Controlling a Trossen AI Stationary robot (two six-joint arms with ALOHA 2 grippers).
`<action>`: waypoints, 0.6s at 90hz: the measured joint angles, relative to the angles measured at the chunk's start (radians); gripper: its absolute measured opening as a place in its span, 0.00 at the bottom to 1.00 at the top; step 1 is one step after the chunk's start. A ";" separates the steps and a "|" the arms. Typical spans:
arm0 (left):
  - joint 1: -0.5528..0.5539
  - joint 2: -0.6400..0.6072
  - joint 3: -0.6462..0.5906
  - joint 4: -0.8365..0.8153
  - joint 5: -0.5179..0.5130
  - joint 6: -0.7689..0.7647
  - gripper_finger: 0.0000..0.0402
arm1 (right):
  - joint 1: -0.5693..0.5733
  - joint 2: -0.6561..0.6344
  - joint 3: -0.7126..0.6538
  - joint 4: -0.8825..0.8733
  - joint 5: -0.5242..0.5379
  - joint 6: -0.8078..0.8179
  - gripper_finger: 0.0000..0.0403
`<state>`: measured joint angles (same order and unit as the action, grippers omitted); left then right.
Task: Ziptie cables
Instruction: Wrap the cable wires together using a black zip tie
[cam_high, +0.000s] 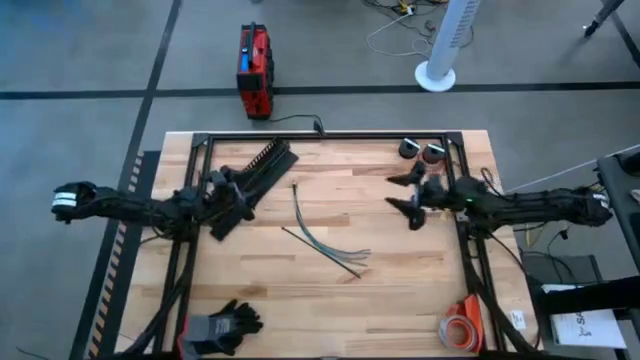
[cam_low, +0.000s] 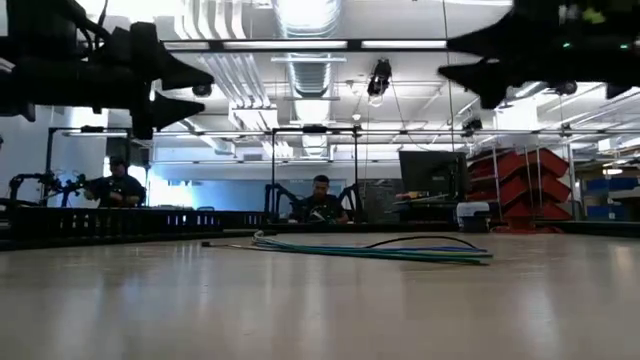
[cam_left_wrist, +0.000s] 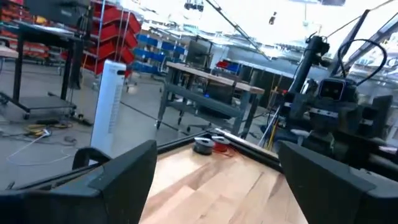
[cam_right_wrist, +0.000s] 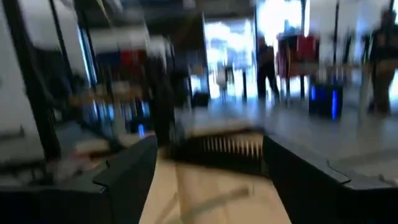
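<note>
The cables (cam_high: 325, 238), thin green, pale grey and black wires, lie flat on the wooden table's middle, fanned apart at their near-right end; in the low view the cables (cam_low: 380, 250) show as a low bundle. My left gripper (cam_high: 240, 197) hovers open above the table's left side, over the black slotted strip (cam_high: 252, 180). My right gripper (cam_high: 403, 193) hovers open above the table's right side, right of the cables. Neither holds anything.
The slotted strip lies slantwise at the table's far left. Two small round reels (cam_high: 422, 151) sit at the far right corner. An orange tape roll (cam_high: 462, 330) lies near the front right, black gloves (cam_high: 220, 325) at the front left. A black frame (cam_high: 330, 136) rims the table.
</note>
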<state>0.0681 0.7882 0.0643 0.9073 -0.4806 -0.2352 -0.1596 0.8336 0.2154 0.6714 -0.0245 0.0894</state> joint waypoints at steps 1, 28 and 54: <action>0.000 0.002 0.004 0.000 0.000 -0.002 0.80 | 0.000 0.018 0.009 -0.006 0.000 -0.001 0.70; 0.001 0.042 0.101 0.001 -0.010 0.035 0.80 | -0.003 0.468 0.307 -0.057 0.090 0.105 0.68; 0.001 0.001 0.137 -0.019 -0.056 0.044 0.80 | -0.003 0.808 0.565 -0.070 0.105 0.225 0.60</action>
<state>0.0689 0.7892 0.2016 0.8883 -0.5366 -0.1912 -0.1622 1.6420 0.7806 0.6017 0.0803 0.3139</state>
